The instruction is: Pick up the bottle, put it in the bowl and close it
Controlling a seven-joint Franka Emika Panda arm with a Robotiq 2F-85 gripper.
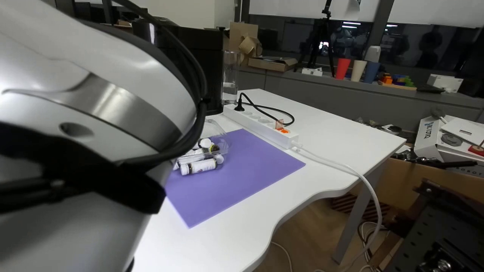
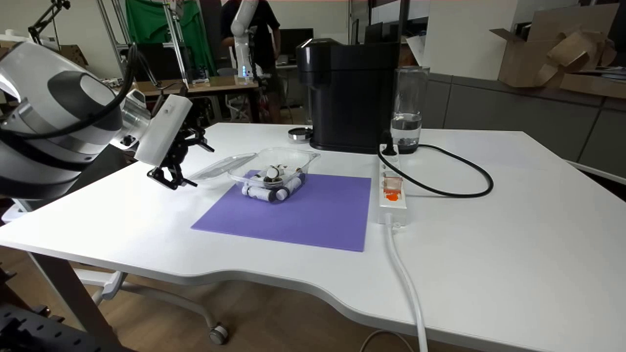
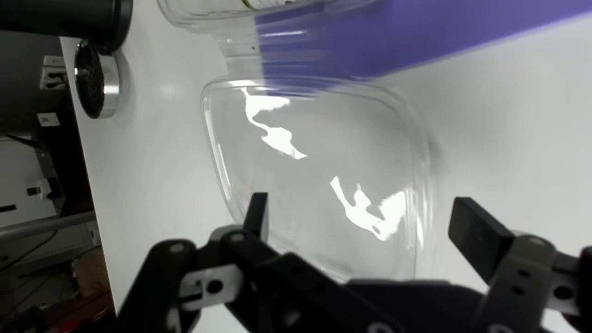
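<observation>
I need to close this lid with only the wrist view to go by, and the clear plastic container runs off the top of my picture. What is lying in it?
Observer: In both exterior views, several small white bottles lie together in the clear plastic container.
Operator: And how is the gripper angled?
Observer: An exterior view shows it tilted, not pointing straight down.
Operator: Is there anything beside the purple mat that I can't see?
Observer: Yes, a white power strip lies on the table along one edge of it.
</observation>
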